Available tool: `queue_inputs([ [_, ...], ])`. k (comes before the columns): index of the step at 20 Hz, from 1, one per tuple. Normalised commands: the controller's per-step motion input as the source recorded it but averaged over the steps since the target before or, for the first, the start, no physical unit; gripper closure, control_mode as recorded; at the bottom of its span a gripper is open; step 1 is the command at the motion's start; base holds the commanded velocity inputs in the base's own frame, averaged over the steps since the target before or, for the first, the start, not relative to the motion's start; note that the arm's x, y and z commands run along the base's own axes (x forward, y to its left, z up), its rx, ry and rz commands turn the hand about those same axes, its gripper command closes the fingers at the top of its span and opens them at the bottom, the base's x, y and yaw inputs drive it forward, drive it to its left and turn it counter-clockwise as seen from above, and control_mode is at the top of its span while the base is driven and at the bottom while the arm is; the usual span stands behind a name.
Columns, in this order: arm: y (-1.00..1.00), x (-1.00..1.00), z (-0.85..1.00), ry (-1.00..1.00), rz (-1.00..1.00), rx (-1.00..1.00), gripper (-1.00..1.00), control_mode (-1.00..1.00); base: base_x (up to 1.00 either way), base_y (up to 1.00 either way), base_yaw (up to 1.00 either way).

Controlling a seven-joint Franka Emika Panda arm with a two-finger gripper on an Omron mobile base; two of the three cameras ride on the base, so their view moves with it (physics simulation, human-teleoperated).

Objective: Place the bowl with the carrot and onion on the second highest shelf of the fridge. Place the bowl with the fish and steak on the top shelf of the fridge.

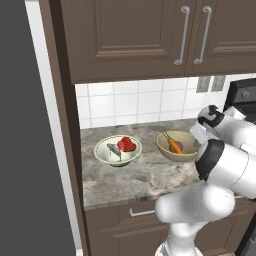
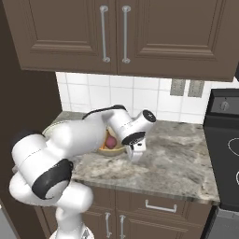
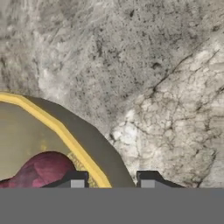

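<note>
Two bowls stand on the marble counter (image 1: 140,177). The left one, pale green and white (image 1: 106,156), holds the silver fish (image 1: 114,149) and the red steak (image 1: 127,144). The right one, yellow-brown (image 1: 165,147), holds the carrot (image 1: 174,145) and the purple-red onion (image 2: 110,141). My gripper (image 2: 135,152) points down at this bowl's right rim. In the hand view its tips (image 3: 111,180) straddle the yellow rim (image 3: 57,127), one inside by the onion (image 3: 41,168), one outside, open around the wall. The fridge's dark grey door (image 1: 20,150) stands at far left; its shelves are out of view.
Brown wall cabinets (image 1: 135,35) hang low over the counter, above a white tiled backsplash (image 1: 130,105). A black stove (image 2: 224,140) borders the counter on the right. Drawers (image 2: 161,205) sit below. Bare marble (image 2: 177,158) lies right of the bowl.
</note>
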Motion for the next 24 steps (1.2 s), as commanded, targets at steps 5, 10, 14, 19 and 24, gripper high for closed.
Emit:
queue_inputs([
  [5,0.0,-0.97,0.68,-0.26,0.0,0.0,1.0,-1.0,0.0,0.0,0.0],
  [10,0.02,-0.76,0.66,-0.17,0.0,0.02,1.0,-1.0,0.0,0.0,0.0],
  [14,0.32,-0.65,0.71,0.0,0.0,0.02,1.0,-1.0,0.0,0.0,0.0],
  [19,0.51,-0.55,0.68,0.04,0.0,0.0,1.0,-1.0,0.0,0.0,0.0],
  [24,0.46,-0.18,0.59,0.24,0.0,0.02,1.0,-1.0,0.0,0.0,0.0],
])
